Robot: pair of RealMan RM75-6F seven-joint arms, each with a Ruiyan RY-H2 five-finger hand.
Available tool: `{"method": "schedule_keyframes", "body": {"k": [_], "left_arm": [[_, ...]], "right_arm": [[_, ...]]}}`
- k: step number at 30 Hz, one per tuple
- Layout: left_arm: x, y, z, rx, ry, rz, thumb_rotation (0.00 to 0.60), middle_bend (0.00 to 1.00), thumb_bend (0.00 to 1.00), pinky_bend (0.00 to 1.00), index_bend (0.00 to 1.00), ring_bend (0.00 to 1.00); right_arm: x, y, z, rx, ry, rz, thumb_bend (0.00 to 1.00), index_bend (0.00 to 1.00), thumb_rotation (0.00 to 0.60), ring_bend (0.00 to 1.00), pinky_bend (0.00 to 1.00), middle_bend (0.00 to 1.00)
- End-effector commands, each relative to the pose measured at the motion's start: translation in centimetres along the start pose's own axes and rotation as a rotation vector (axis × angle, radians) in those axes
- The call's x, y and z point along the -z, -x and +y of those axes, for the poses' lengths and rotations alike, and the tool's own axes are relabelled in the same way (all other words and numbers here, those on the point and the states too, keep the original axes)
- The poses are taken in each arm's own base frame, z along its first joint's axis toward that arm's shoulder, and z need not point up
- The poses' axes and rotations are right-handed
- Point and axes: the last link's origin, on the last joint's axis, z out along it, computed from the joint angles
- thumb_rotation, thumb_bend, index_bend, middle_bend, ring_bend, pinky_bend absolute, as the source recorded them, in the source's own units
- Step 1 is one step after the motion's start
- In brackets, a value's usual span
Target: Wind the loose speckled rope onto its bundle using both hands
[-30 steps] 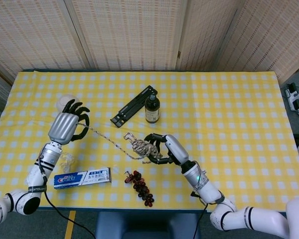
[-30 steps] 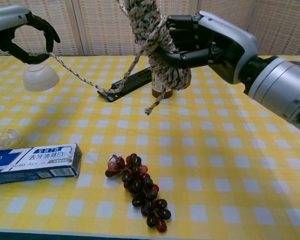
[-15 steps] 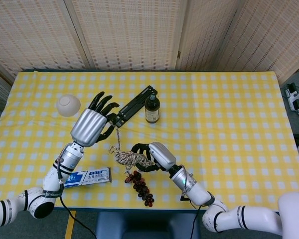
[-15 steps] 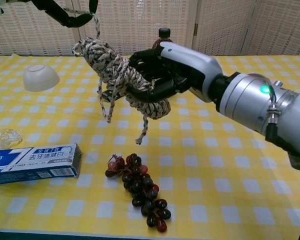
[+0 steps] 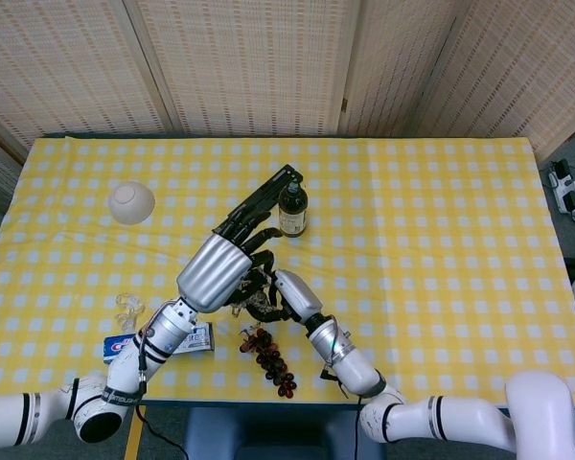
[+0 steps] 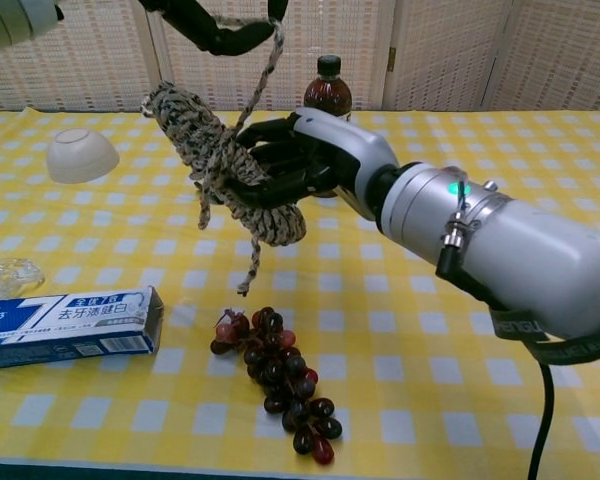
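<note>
The table [image 5: 460,240] has a yellow checked cloth. Near its middle the right hand [image 6: 315,160] holds the bundle [image 6: 220,165] above the cloth, fingers clamped around it. The left hand [image 5: 220,268] is over the bundle, at its 12 o'clock in the chest view, and its fingers [image 6: 215,30] pinch the rope [image 6: 265,70]. The box [image 6: 65,322] lies at 8 o'clock from the bundle, the grapes [image 6: 275,380] at 6, the bottle [image 6: 325,90] at 2, the bowl [image 6: 82,155] at 9.
</note>
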Motion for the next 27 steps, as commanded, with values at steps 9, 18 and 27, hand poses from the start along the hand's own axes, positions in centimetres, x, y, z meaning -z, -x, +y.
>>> {"method": "schedule_keyframes", "body": {"k": [9, 18, 27], "left_arm": [[3.6, 0.9, -0.7, 0.115, -0.042, -0.023, 0.6, 0.21, 0.53, 0.0, 0.69, 0.06], [7.5, 1.0, -4.6, 0.174, -0.159, -0.004, 0.6, 0.19, 0.53, 0.0, 0.69, 0.06], [8.9, 2.0, -7.8, 0.212, -0.254, -0.084, 0.6, 0.18, 0.53, 0.0, 0.69, 0.06]], "right_arm": [[-1.1, -0.7, 0.3, -0.251, -0.012, 0.179, 0.74, 0.89, 0.6, 0.78, 0.68, 0.75], [-0.5, -2.9, 0.0, -0.467, -0.112, 0.253, 0.74, 0.9, 0.6, 0.79, 0.68, 0.76], [0.4, -4.5, -0.4, -0.566, -0.216, 0.238, 0.74, 0.91, 0.6, 0.79, 0.67, 0.76]]}}
